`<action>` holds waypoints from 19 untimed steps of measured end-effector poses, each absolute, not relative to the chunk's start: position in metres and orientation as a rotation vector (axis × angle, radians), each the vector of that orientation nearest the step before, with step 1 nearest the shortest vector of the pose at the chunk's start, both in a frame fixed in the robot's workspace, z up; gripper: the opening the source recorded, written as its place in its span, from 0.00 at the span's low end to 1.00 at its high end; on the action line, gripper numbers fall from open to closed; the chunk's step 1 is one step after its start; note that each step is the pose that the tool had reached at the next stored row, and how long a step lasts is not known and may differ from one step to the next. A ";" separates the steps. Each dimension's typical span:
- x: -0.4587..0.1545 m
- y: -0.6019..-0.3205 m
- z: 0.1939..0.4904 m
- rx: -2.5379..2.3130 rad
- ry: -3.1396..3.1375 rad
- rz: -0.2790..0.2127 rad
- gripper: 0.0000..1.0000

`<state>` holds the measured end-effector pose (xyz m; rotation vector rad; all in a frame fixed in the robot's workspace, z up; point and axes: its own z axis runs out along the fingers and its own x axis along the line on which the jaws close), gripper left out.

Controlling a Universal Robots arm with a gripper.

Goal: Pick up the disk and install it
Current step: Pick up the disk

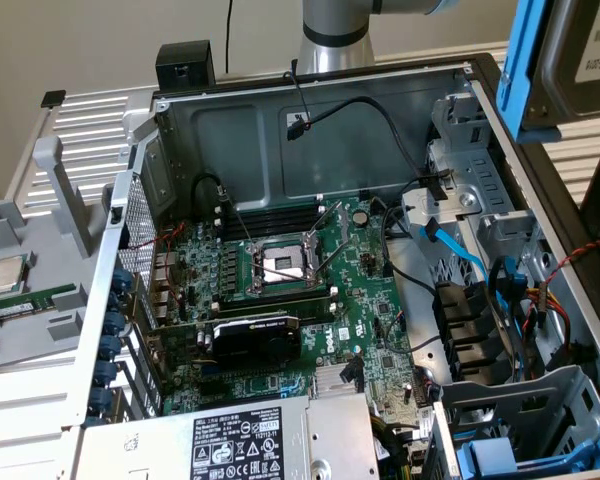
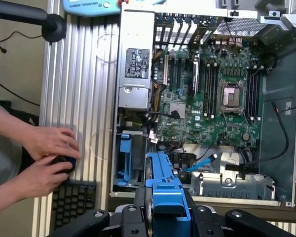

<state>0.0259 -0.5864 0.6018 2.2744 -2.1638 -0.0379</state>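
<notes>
Exterior view: the disk (image 1: 578, 60) is held high over the open case (image 1: 310, 140), above the metal bay (image 1: 480, 215); it is best carried level and square to that bay.
Wrist view: the gripper (image 2: 168, 217) is clamped on the disk (image 2: 163, 180); the blue cable (image 2: 200, 165) should be cleared.

The black gripper (image 2: 165, 215) holds the blue plastic-framed disk (image 2: 163, 173) over the open grey metal computer case (image 2: 286, 148); a person's hands (image 2: 49, 142) rest on the ribbed counter (image 2: 84, 74).
</notes>
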 end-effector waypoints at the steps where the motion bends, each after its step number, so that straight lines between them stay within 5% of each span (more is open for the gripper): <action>1: 0.026 -0.588 0.601 2.277 -2.166 -0.044 0.37; 19: 0.034 -0.619 0.583 2.296 -2.185 -0.089 0.37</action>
